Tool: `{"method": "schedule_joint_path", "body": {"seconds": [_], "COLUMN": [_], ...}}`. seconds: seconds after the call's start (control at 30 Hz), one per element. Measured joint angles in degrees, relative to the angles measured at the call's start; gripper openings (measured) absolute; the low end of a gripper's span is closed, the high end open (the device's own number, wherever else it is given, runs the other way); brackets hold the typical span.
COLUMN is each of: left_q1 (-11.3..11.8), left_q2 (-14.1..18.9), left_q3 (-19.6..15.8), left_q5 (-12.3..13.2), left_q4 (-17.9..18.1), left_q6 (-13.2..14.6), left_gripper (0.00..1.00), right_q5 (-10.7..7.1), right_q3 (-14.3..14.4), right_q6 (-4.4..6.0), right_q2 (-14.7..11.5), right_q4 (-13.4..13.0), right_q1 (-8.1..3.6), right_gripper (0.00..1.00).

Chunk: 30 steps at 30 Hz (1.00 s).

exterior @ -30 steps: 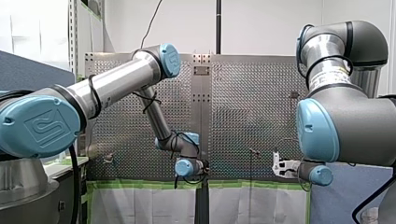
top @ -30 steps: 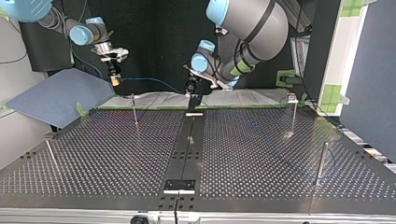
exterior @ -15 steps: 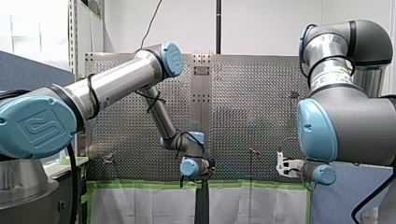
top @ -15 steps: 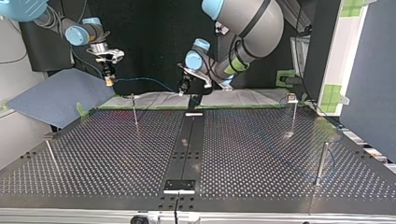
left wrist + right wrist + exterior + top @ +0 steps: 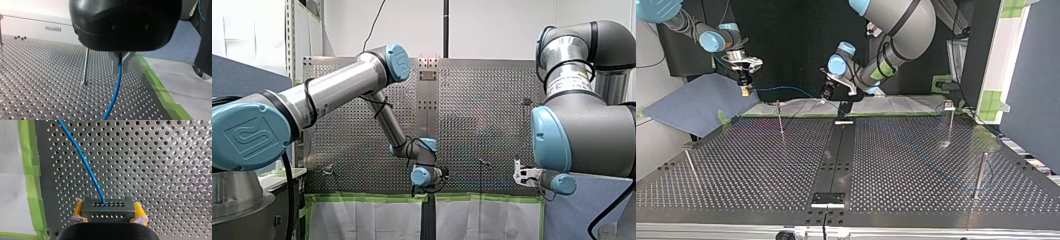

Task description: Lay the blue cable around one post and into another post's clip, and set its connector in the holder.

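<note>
The blue cable hangs in the air between my two grippers, above the far edge of the perforated table. My right gripper is shut on the cable's black connector, with a yellow pad on either side. In the top view it hangs at the left. My left gripper is shut on the cable further along, near the top view's middle. A thin post stands below the cable. A post with a clip stands at the right.
Two more posts stand near the front, at the right and at the left. A black holder block sits on the centre strip near the front edge. Green tape and white cloth border the far edge. A blue-grey mat lies at the left.
Both grippers have moved toward the top view's left, carrying the cable with them. Both grips look unchanged.
</note>
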Motion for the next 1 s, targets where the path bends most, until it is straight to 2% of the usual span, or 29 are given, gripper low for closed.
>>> {"method": "schedule_joint_path", "body": {"seconds": [0.37,0.7,1.0], "left_q1": [-0.73,-1.79,-2.71], "left_q2": [-0.05,-0.08,-0.09], "left_q3": [0.54,0.94,2.59], "left_q5": [0.0,-0.44,-1.43], "left_q4": [-0.3,-0.32,-0.48], "left_q6": [-2.07,-2.6,-5.18], "left_gripper": [0.0,0.0,0.0], "right_q5": [-0.15,-0.18,-0.19], "right_q3": [-1.73,-2.6,-3.26], "right_q6": [1.29,2.12,2.75], "right_q2": [0.01,0.05,0.07], "right_q4": [0.07,-0.2,-0.16], "right_q1": [-1.32,-2.23,-2.95], "right_gripper": [0.0,0.0,0.0]}}
